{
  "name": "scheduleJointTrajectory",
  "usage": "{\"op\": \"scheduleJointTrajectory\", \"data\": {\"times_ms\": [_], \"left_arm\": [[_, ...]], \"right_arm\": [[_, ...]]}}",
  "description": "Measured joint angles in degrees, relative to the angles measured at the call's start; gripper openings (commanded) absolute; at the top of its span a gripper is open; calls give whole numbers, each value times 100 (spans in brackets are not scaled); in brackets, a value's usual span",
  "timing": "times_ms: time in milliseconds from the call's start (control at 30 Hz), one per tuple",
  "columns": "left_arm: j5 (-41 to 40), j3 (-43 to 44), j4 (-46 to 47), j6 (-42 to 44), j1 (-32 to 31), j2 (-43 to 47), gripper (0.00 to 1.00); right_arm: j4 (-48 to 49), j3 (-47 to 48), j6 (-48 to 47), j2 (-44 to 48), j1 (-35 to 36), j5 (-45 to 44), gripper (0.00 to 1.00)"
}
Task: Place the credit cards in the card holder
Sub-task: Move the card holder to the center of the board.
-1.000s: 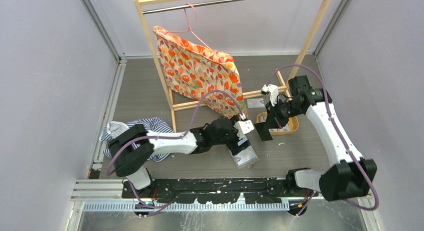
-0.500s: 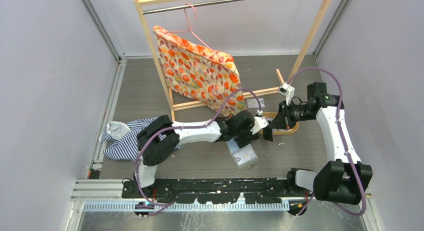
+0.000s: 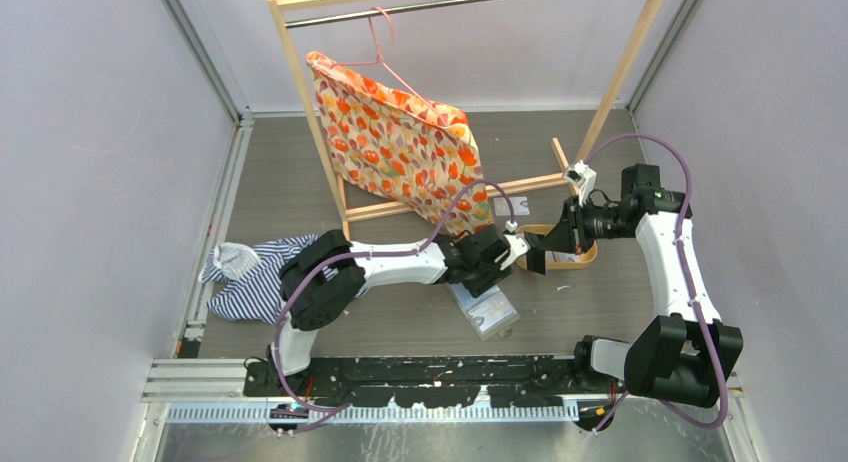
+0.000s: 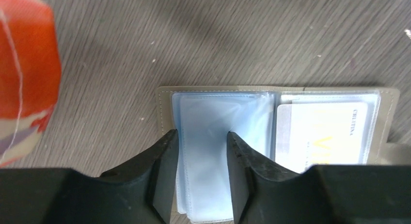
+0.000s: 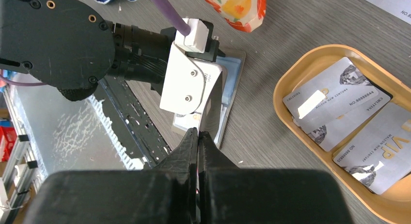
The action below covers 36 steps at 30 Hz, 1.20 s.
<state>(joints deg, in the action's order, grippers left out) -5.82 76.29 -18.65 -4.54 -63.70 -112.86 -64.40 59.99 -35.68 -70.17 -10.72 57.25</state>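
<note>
The taupe card holder (image 4: pixel 162 112) lies open on the floor, and also shows in the top view (image 3: pixel 487 310). Its pale bluish sleeves (image 4: pixel 218 127) fan out, and a white VIP card (image 4: pixel 320 134) sits in the right sleeve. My left gripper (image 4: pixel 201 151) is open, its fingers straddling a bluish sleeve; it reaches in from the left in the top view (image 3: pixel 510 250). My right gripper (image 5: pixel 198 134) is shut on a black credit card (image 5: pixel 213 105), held edge-on just beside the left wrist (image 3: pixel 535 260). More pale credit cards (image 5: pixel 334 95) lie in the oval tan tray (image 5: pixel 286 83).
A wooden clothes rack (image 3: pixel 300 92) holds a floral orange bag (image 3: pixel 400 142) on a pink hanger, close behind the left gripper. A striped cloth (image 3: pixel 250 272) lies at the left. A paper slip (image 3: pixel 511 206) lies by the tray (image 3: pixel 590 252).
The left arm has come down and its gripper has settled over the holder's sleeves. The right arm has turned the black card a little, next to the left wrist.
</note>
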Motion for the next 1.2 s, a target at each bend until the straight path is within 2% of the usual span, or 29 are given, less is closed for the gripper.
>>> {"op": "scheduleJointTrajectory", "data": {"times_ms": [200, 400, 533, 600, 667, 900, 1067, 1167, 1200], "left_arm": [[-649, -704, 214, -879, -20, 461, 26], [-1370, -1523, 240, -2490, 98, 1060, 25], [-1478, -2371, 498, -3836, 293, 1681, 45], [-1436, -2640, 632, -4225, 352, 1902, 59], [-1322, -2785, 737, -4500, 356, 2057, 67], [-997, -3178, 872, -5066, 345, 2564, 67], [-960, -3775, 925, -5222, 345, 3512, 67], [-955, -4299, 1187, -5346, 352, 4111, 66], [-949, -4494, 1298, -5394, 352, 4260, 65]], "right_arm": [[-127, -2, 7, -48, -2, 343, 1], [-332, 0, -33, -387, 15, 658, 1], [-557, 26, -210, -726, 15, 758, 1], [-699, 68, -354, -870, 17, 809, 1], [-863, 127, -509, -997, 28, 848, 1], [-1075, 199, -682, -1123, 214, 903, 1], [-579, 168, 136, -1322, 1145, 973, 1], [542, -289, 1425, -1375, 1674, 874, 1], [1239, -682, 2135, -1327, 1803, 730, 1]]}}
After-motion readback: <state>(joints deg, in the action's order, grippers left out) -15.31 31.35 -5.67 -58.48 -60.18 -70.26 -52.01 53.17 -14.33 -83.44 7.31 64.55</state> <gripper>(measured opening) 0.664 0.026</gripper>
